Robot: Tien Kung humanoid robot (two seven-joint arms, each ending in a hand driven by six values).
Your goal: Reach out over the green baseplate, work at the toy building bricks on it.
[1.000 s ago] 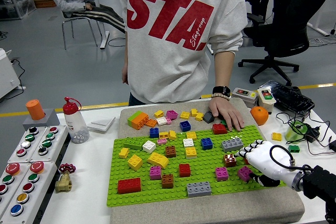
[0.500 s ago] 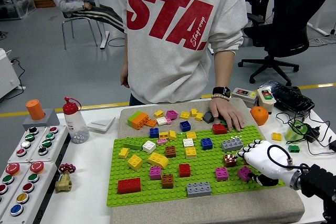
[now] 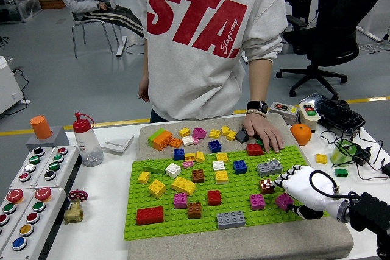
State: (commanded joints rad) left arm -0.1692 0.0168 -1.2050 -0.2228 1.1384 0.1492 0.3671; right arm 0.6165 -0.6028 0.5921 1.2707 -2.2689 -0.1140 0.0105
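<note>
A green baseplate (image 3: 183, 214) lies on a grey foam pad and carries many coloured bricks. My right hand (image 3: 295, 186), white with black joints, reaches in from the lower right over the plate's right end. Its fingers curl around a magenta brick (image 3: 284, 200), with a brown brick (image 3: 266, 186) and another magenta brick (image 3: 269, 167) just to its left. A person's hand (image 3: 263, 133) rests on the pad at the plate's far right corner, beside a red brick (image 3: 255, 149). My left arm is out of sight.
Loose bricks (image 3: 183, 137) lie on the pad beyond the plate. A button panel (image 3: 30, 193) and a spray bottle (image 3: 86, 140) stand at the left. At the right are an orange ball (image 3: 300, 133), a switch box (image 3: 284, 111) and cables (image 3: 359, 150).
My right hand has crept a little to the left and lower over the magenta brick. The person's hand and the bricks have stayed put.
</note>
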